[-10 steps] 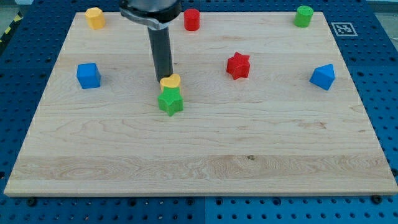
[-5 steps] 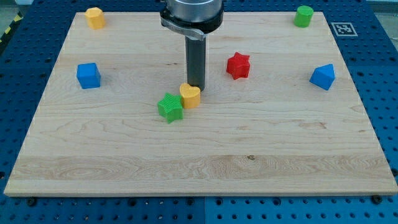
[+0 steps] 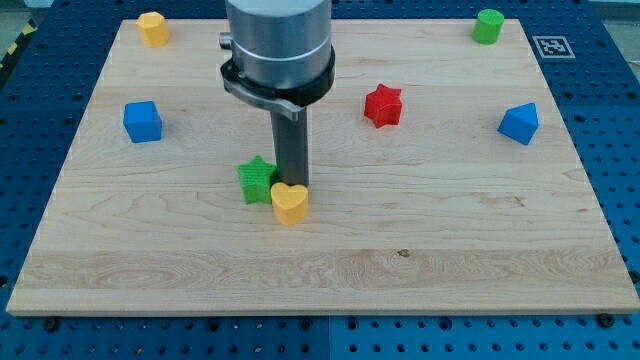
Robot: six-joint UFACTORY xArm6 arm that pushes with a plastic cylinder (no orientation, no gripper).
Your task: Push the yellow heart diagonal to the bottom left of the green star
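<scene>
The yellow heart [image 3: 290, 203] lies near the board's middle, touching the lower right side of the green star [image 3: 257, 180]. My tip [image 3: 294, 186] stands right at the heart's top edge, just right of the star, and the rod hides part of the star's right side. The arm's grey body fills the top middle of the view.
A red star [image 3: 382, 105] lies right of the rod. A blue cube [image 3: 142, 121] is at the left, a blue block [image 3: 518, 123] at the right. A yellow block [image 3: 152, 28] is top left, a green cylinder [image 3: 488, 25] top right. The wooden board [image 3: 320, 290] ends near the view's bottom.
My tip swung from the heart's upper left, round its right side, and down. The yellow heart went from above the green star to its lower right. The star slid left and down.
</scene>
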